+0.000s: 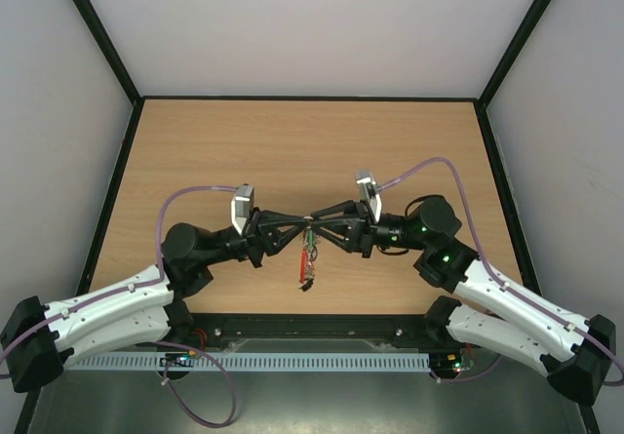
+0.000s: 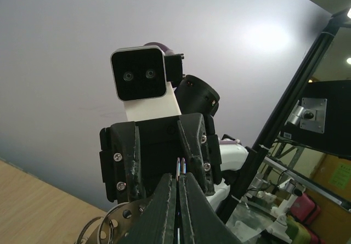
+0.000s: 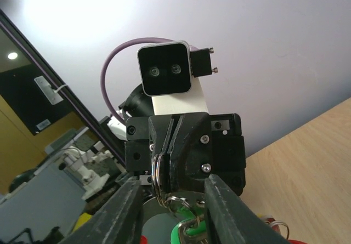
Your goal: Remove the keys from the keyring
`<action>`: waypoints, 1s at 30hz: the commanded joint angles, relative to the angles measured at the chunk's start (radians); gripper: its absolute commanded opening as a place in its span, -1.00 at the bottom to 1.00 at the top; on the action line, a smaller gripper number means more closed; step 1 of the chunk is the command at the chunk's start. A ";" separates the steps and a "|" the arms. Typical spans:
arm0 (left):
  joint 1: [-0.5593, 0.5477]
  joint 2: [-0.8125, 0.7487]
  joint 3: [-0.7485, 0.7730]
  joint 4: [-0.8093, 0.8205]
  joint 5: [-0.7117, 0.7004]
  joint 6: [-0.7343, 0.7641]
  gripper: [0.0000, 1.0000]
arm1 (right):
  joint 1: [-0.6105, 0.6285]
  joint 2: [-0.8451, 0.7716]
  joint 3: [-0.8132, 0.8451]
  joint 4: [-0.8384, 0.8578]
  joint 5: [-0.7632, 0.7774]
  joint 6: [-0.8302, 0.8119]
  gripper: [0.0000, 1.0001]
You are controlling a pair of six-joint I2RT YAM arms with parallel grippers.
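A wooden tabletop (image 1: pixel 292 151) is seen from above, boxed in by white walls (image 1: pixel 58 112) and black frame posts (image 1: pixel 97 34). Purple cables (image 1: pixel 190 195) are looped off both wrists. The two arms are set nose to nose over the near middle of the table. Each wrist view is therefore filled by the other arm's black claw and its white camera block (image 2: pixel 140 74), and much of the bunch is screened. Past the frame, a cluttered room is glimpsed, blurred.

The left gripper (image 2: pixel 179 181) is clenched. Its fingers are pressed together on the keyring (image 2: pixel 180 167), whose thin silvery wire is seen as a doubled loop poking up just above the tips. The right gripper (image 3: pixel 173 186) is partly open and closing, with its fingers (image 3: pixel 129 205) to either side of the ring and the hardware hanging under it. Whether they touch any of it cannot be told.

The keys (image 1: pixel 308 260) are hung from the ring in a narrow cluster below the meeting point. They hang clear of the tabletop. Red and green are picked out in the bunch. A green head (image 3: pixel 186 232) is caught between the right fingers at the bottom edge, and a smaller split ring (image 3: pixel 277 223) is seen off to one side.
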 commanded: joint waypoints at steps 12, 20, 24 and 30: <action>0.005 -0.002 0.041 0.074 -0.013 0.002 -0.95 | 0.006 0.000 -0.030 0.108 -0.050 0.045 -0.96; 0.010 -0.030 0.042 -0.041 -0.001 0.044 -0.08 | 0.006 -0.047 -0.011 -0.011 0.013 -0.022 -0.96; 0.036 -0.098 0.054 -0.196 -0.008 0.096 0.38 | 0.006 -0.059 0.027 -0.154 0.010 -0.081 -0.96; 0.081 -0.131 0.127 -0.472 0.033 0.198 0.34 | 0.006 -0.033 0.098 -0.355 -0.028 -0.148 -0.96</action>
